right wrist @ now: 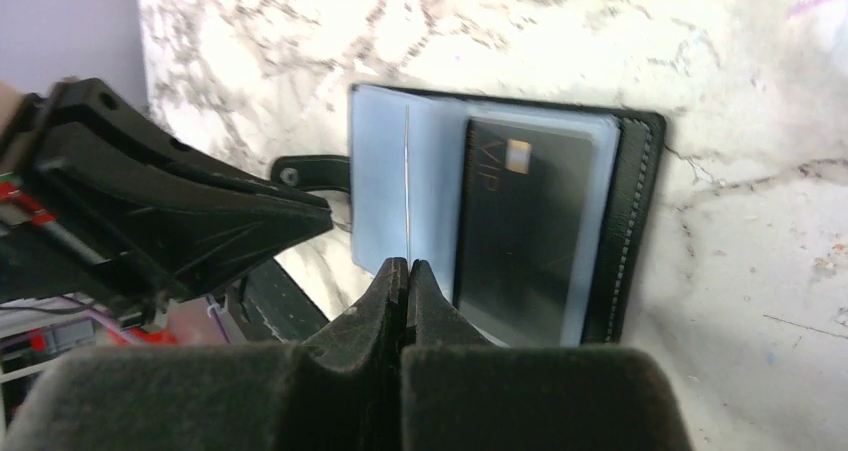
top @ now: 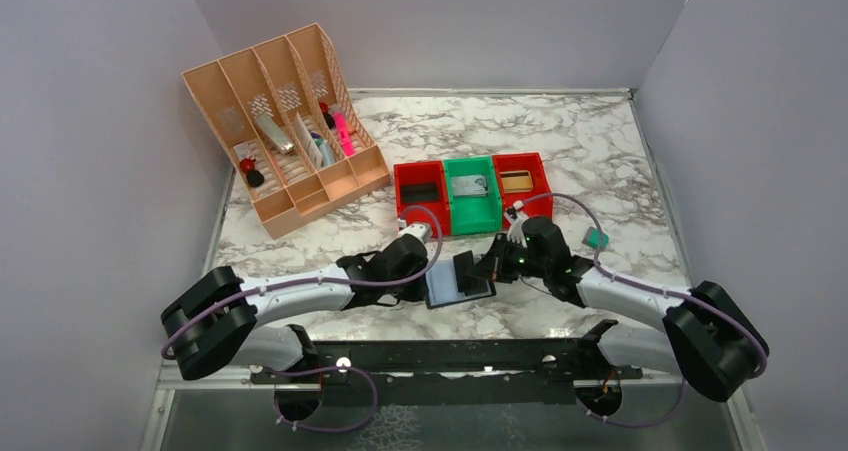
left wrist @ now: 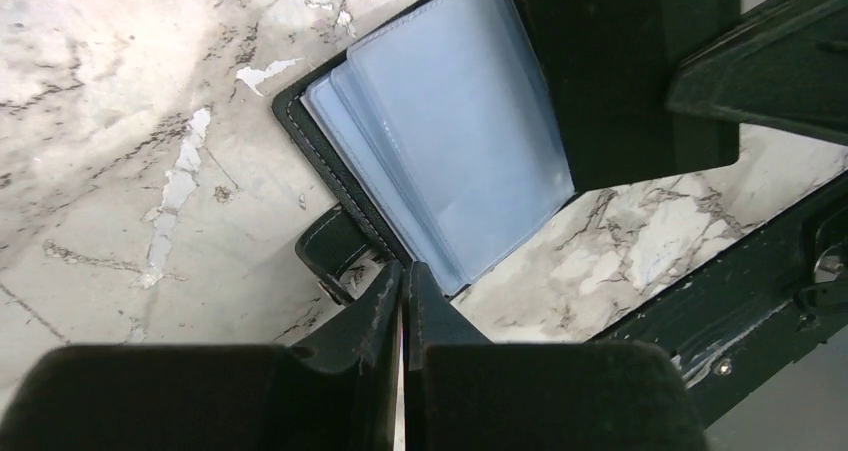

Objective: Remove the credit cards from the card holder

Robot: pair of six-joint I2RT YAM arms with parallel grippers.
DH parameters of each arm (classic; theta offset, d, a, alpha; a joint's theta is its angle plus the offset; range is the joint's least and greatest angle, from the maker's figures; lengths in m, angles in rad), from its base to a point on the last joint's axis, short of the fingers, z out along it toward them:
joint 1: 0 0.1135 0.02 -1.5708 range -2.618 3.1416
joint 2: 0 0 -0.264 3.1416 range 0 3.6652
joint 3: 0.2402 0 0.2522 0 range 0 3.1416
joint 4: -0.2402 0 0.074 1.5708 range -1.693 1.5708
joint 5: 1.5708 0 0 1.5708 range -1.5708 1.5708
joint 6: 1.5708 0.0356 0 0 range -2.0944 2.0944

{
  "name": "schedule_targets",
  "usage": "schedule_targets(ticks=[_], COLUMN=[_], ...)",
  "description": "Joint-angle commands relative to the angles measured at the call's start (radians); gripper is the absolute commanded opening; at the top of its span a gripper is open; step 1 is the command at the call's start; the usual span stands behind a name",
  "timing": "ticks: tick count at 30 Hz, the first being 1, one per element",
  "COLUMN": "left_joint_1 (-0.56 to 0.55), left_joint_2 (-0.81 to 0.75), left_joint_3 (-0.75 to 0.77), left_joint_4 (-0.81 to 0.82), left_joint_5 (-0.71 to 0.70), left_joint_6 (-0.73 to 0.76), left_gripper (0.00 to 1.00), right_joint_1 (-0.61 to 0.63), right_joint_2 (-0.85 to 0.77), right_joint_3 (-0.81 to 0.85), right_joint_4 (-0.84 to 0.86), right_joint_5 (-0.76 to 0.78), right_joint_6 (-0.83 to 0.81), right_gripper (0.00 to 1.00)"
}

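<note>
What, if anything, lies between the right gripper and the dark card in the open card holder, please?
A clear sleeve of the card holder covers the dark card, so it is not bare. The right gripper, shut, sits at the sleeves' near edge, just beside the card. The upright card held in the gripper also lies between them.

Fixed above and behind the arm bases, the top camera looked down and forward over the whole marble surface [top: 600, 151] from well back; the left wrist camera peered along the left tool [left wrist: 403, 271], close over the card holder [left wrist: 440, 141]; the right wrist camera sighted past the right tool [right wrist: 407, 268] at the same holder from the opposite side; all three views shared the open holder; the left wrist view also caught the right tool and an upright credit card [left wrist: 620, 71].
</note>
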Motion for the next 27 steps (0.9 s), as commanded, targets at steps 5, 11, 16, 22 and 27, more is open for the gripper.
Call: schedule_targets(ticks=[5,11,16,22,27], left_joint_1=[-0.003,0.001,0.079,0.266,0.331], left_joint_2=[-0.119,-0.158,-0.221,-0.366,-0.476], left_joint_3=[0.000,0.011,-0.006,-0.045,-0.016], left_joint_4=[-0.040,-0.111,-0.182,-0.216,-0.280], left_joint_5=[-0.079,-0.142,-0.184,-0.117,-0.127], left_joint_6=[0.001,0.011,0.030,0.060,0.125], left_gripper=[0.20,0.39,0.58,0.78,0.95], right_joint_1=[-0.004,-0.004,-0.004,-0.002,0.014], right_joint_2=[-0.236,-0.254,-0.226,-0.120,0.004], right_joint_3=[0.038,0.078,0.121,0.242,0.354], right_joint_4=[-0.086,-0.125,-0.048,-0.003,0.038], right_joint_5=[0.155,0.152,0.103,0.108,0.059], right_joint_6=[-0.113,-0.207,-0.301,-0.473,-0.698], right_gripper=[0.01,0.01,0.01,0.01,0.02])
